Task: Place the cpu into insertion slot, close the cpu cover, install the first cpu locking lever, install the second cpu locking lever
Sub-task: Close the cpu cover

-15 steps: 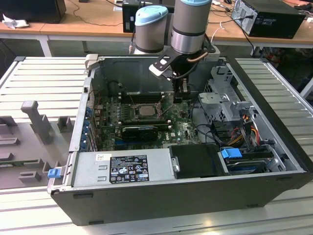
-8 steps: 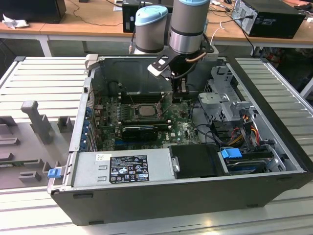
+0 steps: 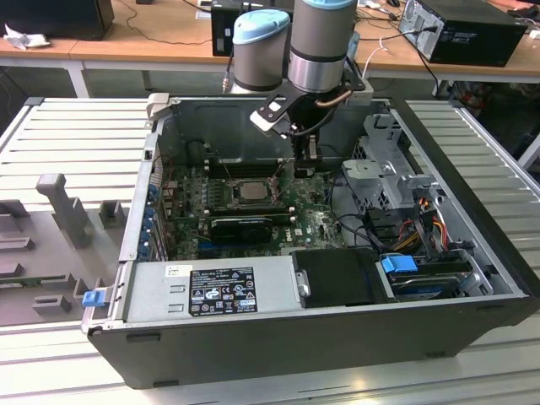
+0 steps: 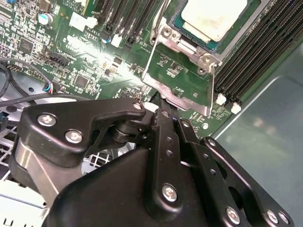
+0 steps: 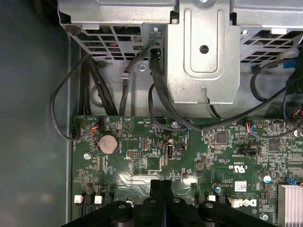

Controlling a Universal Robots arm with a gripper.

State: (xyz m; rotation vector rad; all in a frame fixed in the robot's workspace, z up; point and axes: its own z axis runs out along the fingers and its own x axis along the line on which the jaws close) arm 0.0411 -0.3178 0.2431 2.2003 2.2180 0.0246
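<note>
The jaws are clenched together with nothing visible between them. Their tips are down at the free edge of the cpu cover (image 4: 152, 66), whether touching I cannot tell, seemingly placed to push rather than grip. The cover lies swung open over the motherboard (image 4: 80, 56), green board showing through its cut-out. Past its hinge the cpu (image 4: 213, 16) sits seated in the insertion slot (image 4: 182, 41), beside the memory slots (image 4: 251, 52), inside the open computer case (image 3: 337, 337).

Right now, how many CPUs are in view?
1. The cpu sits in the insertion slot, beside the open cpu cover, just past the gripper. The gripper hides part of the board, so another could be hidden.
</note>
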